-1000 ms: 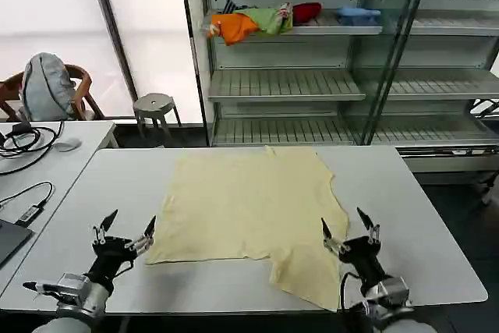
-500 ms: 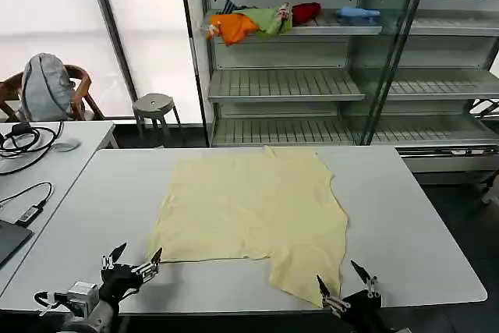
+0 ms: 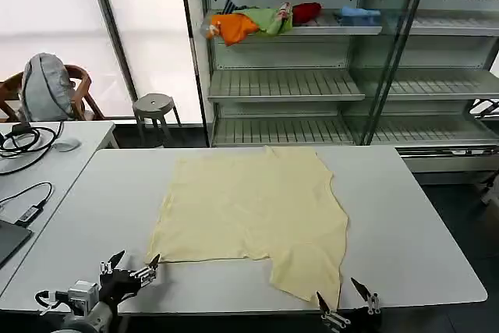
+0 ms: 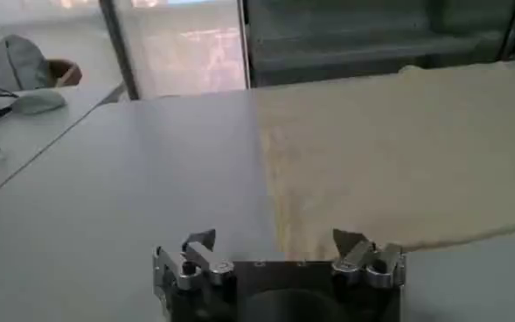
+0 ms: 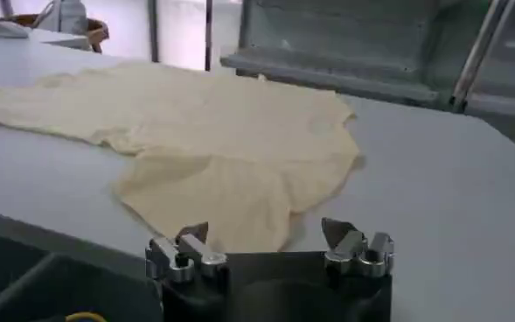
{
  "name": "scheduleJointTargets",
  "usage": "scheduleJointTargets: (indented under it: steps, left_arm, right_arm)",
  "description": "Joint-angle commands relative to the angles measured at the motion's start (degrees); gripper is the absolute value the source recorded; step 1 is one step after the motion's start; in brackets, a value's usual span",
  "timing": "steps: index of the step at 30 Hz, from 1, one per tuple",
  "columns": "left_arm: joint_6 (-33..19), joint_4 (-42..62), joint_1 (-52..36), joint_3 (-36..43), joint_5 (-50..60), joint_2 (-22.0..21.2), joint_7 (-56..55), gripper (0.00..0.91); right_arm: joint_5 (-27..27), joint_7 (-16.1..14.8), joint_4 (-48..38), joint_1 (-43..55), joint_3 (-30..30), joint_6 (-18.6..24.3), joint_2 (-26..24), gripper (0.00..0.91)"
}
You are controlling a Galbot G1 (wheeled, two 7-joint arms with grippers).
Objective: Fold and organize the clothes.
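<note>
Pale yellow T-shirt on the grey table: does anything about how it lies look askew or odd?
The pale yellow cotton T-shirt lies flat but lopsided: a flap on the robot's right hangs lower than the rest, reaching the grey table front edge. Its near hem is uneven. No damage shows. Both grippers, left and right, sit open and apart from it.

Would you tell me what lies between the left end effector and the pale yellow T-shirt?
Only bare grey table, in the left wrist view.

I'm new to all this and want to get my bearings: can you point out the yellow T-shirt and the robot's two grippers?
T-shirt (image 3: 249, 208): head view, middle of the spread cloth.
Left gripper (image 3: 134, 266): head view, between its open fingers.
Right gripper (image 3: 343, 299): head view, between its open fingers.
</note>
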Motion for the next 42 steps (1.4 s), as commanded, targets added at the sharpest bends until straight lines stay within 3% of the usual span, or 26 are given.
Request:
scheduleJointTargets:
  steps: [1, 22, 29, 37, 42]
  left_arm:
    - [0.94, 1.36, -0.32, 0.15, -1.45, -0.09, -0.14, 0.01]
    - [-0.66, 1.64, 0.23, 2.51, 0.31, -0.84, -0.29, 0.01]
    - [-1.55, 1.07, 0.19, 3.07, 0.27, -0.85, 0.68, 0.02]
    - [-4.82, 0.53, -2.54, 1.62, -3.15, -0.01, 2.88, 0.01]
    - [-4.93, 2.67, -7.77, 1.27, -6.81, 0.13, 4.56, 0.01]
  right_arm:
    - [0.14, 0.59, 0.06, -0.73, -0.38, -0.76, 0.2, 0.0]
    - [2.36, 1.3, -0.83, 0.47, -2.08, -1.92, -0.19, 0.0]
    - [3.35, 1.53, 0.07, 2.05, -1.86, -0.49, -0.31, 0.0]
    - [8.96, 2.77, 1.79, 11.97, -0.66, -1.59, -0.7, 0.0]
    - [9.18, 3.18, -1.06, 19.76, -1.18, -3.4, 0.78, 0.0]
